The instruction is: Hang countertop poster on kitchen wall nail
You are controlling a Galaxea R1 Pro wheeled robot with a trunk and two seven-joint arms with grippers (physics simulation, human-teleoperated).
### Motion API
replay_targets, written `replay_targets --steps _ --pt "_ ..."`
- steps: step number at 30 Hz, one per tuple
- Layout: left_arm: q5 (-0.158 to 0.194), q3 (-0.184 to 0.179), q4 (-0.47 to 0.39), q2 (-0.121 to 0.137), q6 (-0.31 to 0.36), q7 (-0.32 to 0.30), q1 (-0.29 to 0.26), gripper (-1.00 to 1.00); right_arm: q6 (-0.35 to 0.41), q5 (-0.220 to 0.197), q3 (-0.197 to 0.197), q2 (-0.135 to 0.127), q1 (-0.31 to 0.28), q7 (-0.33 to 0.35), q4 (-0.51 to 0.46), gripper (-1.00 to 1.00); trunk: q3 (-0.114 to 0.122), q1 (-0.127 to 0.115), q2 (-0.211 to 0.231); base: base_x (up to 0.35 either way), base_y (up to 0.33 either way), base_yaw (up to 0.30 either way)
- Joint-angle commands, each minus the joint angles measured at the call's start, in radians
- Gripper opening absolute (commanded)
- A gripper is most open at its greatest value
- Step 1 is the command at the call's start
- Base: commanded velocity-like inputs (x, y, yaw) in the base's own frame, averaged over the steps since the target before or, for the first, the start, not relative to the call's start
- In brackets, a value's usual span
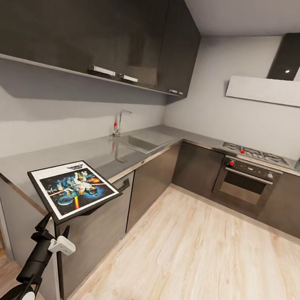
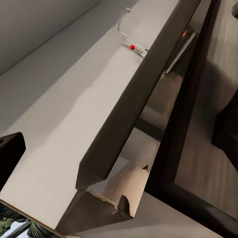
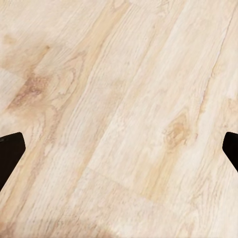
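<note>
While the left hand (image 1: 51, 219) is open at the poster's near edge, poster lying face-up on the grey counter (image 1: 95, 152) end, right hand (image 3: 119, 146) spread wide over wooden floor (image 3: 119, 99).

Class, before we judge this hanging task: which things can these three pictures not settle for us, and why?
- Left gripper, head view: the poster covers its fingertips, so their exact place is unclear.
- Wall nails: none can be made out on the walls in the head view.
- Right gripper, right wrist view: fingers cut off by the edges, above wooden floor.
</note>
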Motion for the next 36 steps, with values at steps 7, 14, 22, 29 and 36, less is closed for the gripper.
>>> replay_targets --steps 7,14,22,29,36 --pt "-0.008 -0.002 0.000 0.001 0.002 0.007 -0.001 1.00 -0.003 0.001 0.001 0.000 -0.001 0.000 0.001 1.00 -0.001 0.000 -0.001 0.008 0.000 0.000" --pt "-0.008 -0.002 0.000 0.001 0.002 0.007 -0.001 1.00 -0.003 0.001 0.001 0.000 -0.001 0.000 0.001 1.00 -0.001 0.000 -0.001 0.065 0.000 0.000" --pt "-0.008 -0.003 0.001 0.000 0.003 0.007 -0.001 1.00 -0.003 0.001 0.001 0.000 -0.001 0.000 0.001 1.00 -0.001 0.000 -0.001 0.011 0.000 0.000" --pt "-0.008 -0.008 -0.001 -0.001 0.005 0.007 -0.001 1.00 -0.003 0.001 0.001 0.000 -0.001 0.000 0.001 1.00 -0.001 0.000 -0.001 0.001 0.000 0.000" --pt "-0.008 -0.011 -0.002 -0.001 0.007 0.007 -0.001 -1.00 -0.003 0.001 0.001 0.000 -0.001 0.000 0.001 1.00 -0.001 0.000 -0.001 0.000 0.000 0.000"
